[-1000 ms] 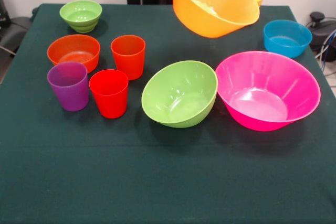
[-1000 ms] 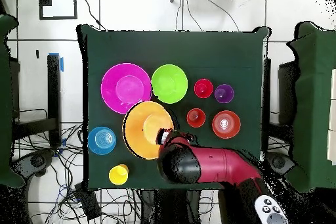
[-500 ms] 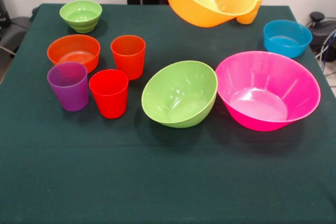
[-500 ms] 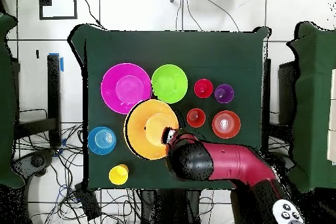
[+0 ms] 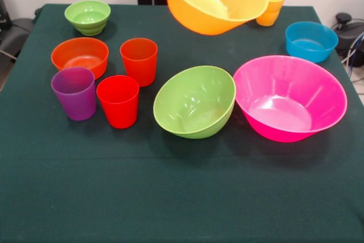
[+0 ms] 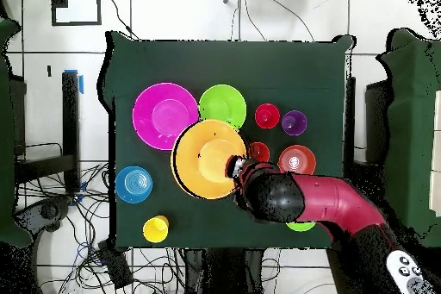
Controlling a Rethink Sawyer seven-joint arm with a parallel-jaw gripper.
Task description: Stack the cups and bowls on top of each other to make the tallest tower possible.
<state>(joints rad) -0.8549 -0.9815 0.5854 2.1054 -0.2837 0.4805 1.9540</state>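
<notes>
The bowls — pink one [image 5: 290, 98], light green one [image 5: 195, 102] — look like glossy, translucent plastic; the cups [image 5: 118, 101] smoother, duller plastic; the table [image 5: 182, 197] wears matt dark-green cloth.

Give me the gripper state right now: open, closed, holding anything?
Gripper: closed on the rim of the yellow-orange bowl, which it holds tilted in the air above the table.

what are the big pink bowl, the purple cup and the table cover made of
Pink bowl: looks like glossy, slightly see-through plastic; bright highlights run along its inner wall and the base glows lighter.
Purple cup: probably the same kind of plastic, thin-walled, with light showing through the wall.
Table cover: seems to be dark green cloth, matte with no shine; a faint crease crosses it.
</notes>
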